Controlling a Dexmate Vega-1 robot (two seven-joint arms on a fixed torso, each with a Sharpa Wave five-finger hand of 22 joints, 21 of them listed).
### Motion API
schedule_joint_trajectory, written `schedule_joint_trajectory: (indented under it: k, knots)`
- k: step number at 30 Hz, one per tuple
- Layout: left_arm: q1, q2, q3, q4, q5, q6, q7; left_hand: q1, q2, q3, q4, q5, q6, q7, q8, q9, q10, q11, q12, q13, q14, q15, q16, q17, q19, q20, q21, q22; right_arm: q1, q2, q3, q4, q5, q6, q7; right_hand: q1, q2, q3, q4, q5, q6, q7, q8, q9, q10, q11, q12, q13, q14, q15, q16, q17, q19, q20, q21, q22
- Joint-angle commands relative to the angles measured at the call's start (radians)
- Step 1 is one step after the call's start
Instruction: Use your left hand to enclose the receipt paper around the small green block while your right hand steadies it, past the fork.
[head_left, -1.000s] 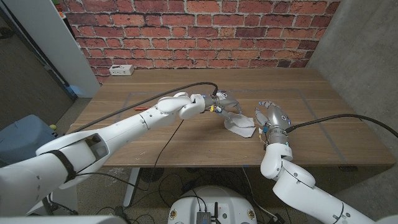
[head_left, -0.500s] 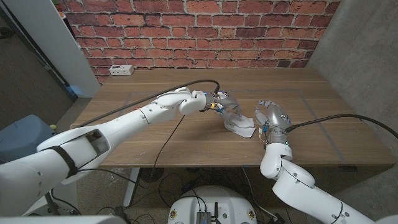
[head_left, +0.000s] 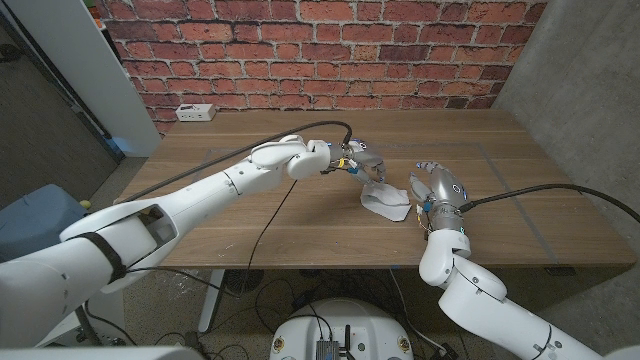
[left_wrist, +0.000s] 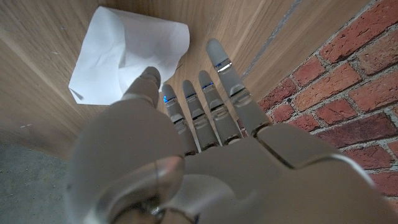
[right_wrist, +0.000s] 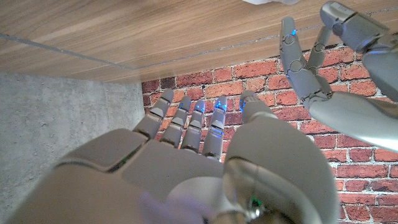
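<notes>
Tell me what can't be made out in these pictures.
- Green block: whether it lies under the crumpled paper; head and left wrist views show no green.
- Fork: none made out.
- Left robot hand: touching the paper or above it, head view too small.
- Right robot hand: contact with paper unclear.

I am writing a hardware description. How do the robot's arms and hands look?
Both arms have glossy white rounded shells. A black cable runs along each, and a black band circles the left arm. The left hand and right hand are grey metallic, with jointed fingers showing small blue lights.
</notes>
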Motion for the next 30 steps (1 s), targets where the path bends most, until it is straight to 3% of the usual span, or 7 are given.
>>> schedule_joint_trajectory:
  k: [1, 6, 12, 20, 30]
  knots:
    - [-0.033, -0.019, 0.045, 0.036, 0.059, -0.009, -0.02, 0.026, -0.017, 0.001, -0.003, -0.005, -0.003, 0.001, -0.011, 0.001, -0.002, 0.004, 0.002, 0.006, 0.0, -0.109, 0.0, 0.005, -0.01, -0.014, -0.005, 0.006, -0.014, 0.008, 0.007, -0.009, 0.001, -0.005, -0.005, -0.014, 0.001, -0.002, 0.009, -0.001, 0.007, 0.002, -0.003, 0.0, 0.006, 0.002, 0.002, 0.003, 0.004, -0.051, 0.003, 0.002, 0.002, -0.002, -0.004, 0.001]
    - [-0.043, -0.028, 0.053, 0.057, 0.036, -0.032, -0.034, 0.051, -0.038, -0.004, 0.005, 0.002, 0.014, -0.003, -0.007, 0.002, -0.003, 0.01, 0.0, 0.01, 0.002, -0.112, 0.002, 0.011, -0.012, -0.029, -0.005, 0.007, -0.016, 0.008, 0.006, -0.014, 0.0, -0.014, -0.005, -0.018, -0.002, -0.004, 0.009, -0.003, 0.006, 0.002, -0.003, 0.0, 0.006, 0.005, 0.002, 0.003, 0.003, -0.051, 0.003, 0.002, 0.0, -0.001, -0.005, 0.001]
    - [-0.047, -0.041, 0.061, 0.089, 0.021, -0.053, -0.015, 0.112, -0.012, 0.01, 0.015, 0.012, 0.074, 0.028, 0.004, 0.001, 0.026, 0.019, 0.008, 0.02, 0.042, -0.119, 0.029, 0.034, 0.011, -0.058, 0.008, 0.009, -0.011, 0.005, -0.002, -0.017, -0.005, -0.029, 0.001, -0.023, -0.006, -0.008, 0.01, -0.005, 0.006, 0.002, -0.004, 0.0, 0.006, 0.004, 0.002, 0.003, 0.001, -0.048, 0.003, 0.002, -0.001, 0.0, -0.006, 0.002]
    - [-0.054, -0.07, 0.067, 0.141, -0.024, -0.069, -0.007, 0.121, 0.0, 0.008, 0.028, 0.006, 0.095, 0.049, 0.0, -0.001, 0.012, 0.03, 0.001, 0.028, 0.047, -0.096, 0.035, 0.046, 0.031, -0.063, 0.021, 0.009, -0.004, 0.001, -0.007, -0.018, -0.007, -0.035, 0.006, -0.025, -0.012, -0.011, 0.007, -0.008, 0.005, 0.002, -0.004, 0.0, 0.006, 0.004, 0.001, 0.003, 0.001, -0.047, 0.003, 0.002, -0.002, 0.004, -0.006, 0.001]
    - [-0.069, -0.086, 0.097, 0.16, -0.027, -0.058, -0.05, 0.108, -0.001, -0.002, 0.04, -0.011, 0.128, 0.074, 0.001, -0.002, 0.026, 0.037, 0.006, 0.036, 0.073, -0.093, 0.046, 0.051, 0.052, -0.068, 0.032, 0.007, -0.001, -0.003, -0.004, -0.015, -0.001, -0.032, 0.011, -0.021, -0.012, -0.01, 0.001, -0.009, 0.004, 0.001, -0.005, 0.0, 0.013, 0.003, 0.003, 0.003, 0.005, -0.048, 0.005, 0.001, -0.003, 0.006, -0.007, 0.001]
